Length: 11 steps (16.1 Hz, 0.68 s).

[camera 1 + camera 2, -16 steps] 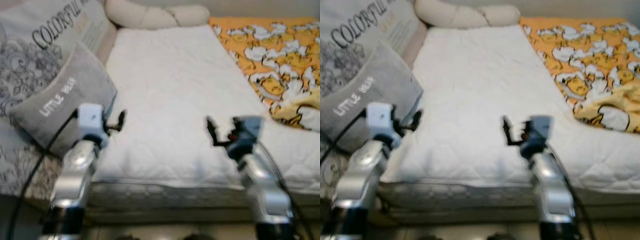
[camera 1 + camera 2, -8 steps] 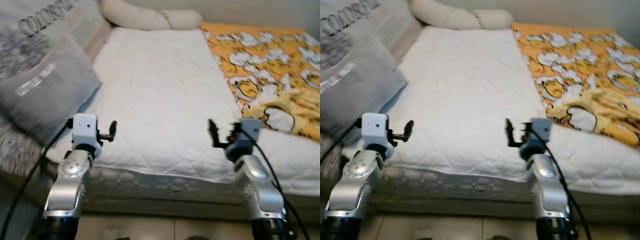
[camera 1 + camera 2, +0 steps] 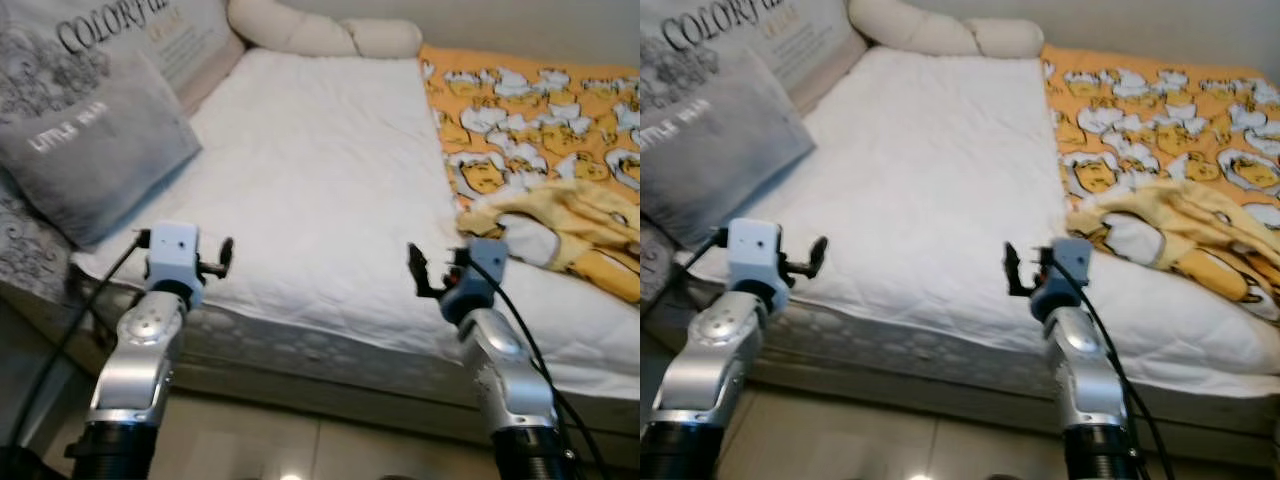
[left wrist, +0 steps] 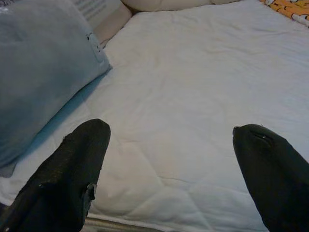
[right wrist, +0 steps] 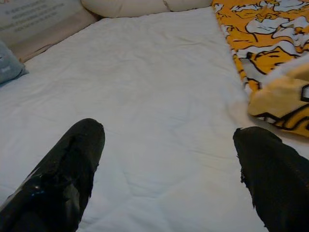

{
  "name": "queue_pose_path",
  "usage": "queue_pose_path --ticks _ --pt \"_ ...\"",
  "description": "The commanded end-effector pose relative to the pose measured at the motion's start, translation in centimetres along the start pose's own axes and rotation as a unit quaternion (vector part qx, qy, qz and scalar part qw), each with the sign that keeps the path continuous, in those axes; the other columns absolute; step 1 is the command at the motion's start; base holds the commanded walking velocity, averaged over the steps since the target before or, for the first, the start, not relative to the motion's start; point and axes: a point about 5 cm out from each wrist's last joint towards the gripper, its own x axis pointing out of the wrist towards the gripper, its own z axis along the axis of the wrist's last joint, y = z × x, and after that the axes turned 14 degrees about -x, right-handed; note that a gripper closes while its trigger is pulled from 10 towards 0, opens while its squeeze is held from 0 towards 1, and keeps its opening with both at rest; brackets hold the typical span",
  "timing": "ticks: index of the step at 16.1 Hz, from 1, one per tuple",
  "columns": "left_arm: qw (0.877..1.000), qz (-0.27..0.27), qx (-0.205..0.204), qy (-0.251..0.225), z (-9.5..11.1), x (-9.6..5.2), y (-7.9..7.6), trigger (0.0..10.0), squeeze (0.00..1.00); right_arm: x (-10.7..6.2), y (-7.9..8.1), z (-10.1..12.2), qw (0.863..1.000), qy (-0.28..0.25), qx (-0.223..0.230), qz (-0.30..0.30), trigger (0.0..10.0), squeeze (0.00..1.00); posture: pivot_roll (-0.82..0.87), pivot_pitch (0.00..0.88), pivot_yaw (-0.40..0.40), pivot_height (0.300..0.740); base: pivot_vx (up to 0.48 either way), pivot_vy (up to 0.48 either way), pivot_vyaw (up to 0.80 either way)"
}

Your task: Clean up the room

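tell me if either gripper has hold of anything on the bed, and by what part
Nothing is held. The left gripper and right gripper both hover with jaws wide apart above the white mattress, only bare cover between them.

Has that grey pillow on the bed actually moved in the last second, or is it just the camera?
Cannot tell for sure, but probably not. The whole view shifted, so the camera moved. The grey pillow still leans on the printed cushion at the left edge of the mattress.

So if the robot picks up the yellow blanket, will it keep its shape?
Probably not. The blanket already lies bunched in soft folds, so it likely goes floppy and drapes down. It lies heaped on the right side of the bed, so one pinch would probably lift only part of it.
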Motion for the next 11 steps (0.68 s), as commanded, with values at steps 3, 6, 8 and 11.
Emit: queue_pose_path --ticks 3,6,8,11 --pt "1.0 -0.02 0.005 0.013 -0.35 0.1 -0.97 10.0 1.0 0.02 -0.51 -0.54 1.0 0.01 0.0 -0.02 10.0 1.0 -0.05 0.0 0.011 0.74 0.0 -0.409 0.0" --pt "1.0 -0.017 0.004 0.015 -0.44 0.13 -0.82 10.0 1.0 0.05 -0.25 -0.62 1.0 0.009 -0.002 -0.016 10.0 1.0 -0.05 0.0 0.011 0.74 0.0 -0.405 0.0" --pt "1.0 -0.017 0.004 0.016 -0.45 0.11 -0.81 10.0 1.0 0.05 -0.33 -0.68 1.0 0.009 -0.004 -0.017 10.0 1.0 -0.05 0.0 0.012 0.74 0.0 -0.401 0.0" --pt "1.0 -0.02 0.003 0.015 -0.46 0.1 -0.92 10.0 1.0 0.04 -0.37 -0.75 1.0 0.008 -0.006 -0.017 10.0 1.0 -0.05 0.0 0.013 0.74 0.0 -0.402 0.0"
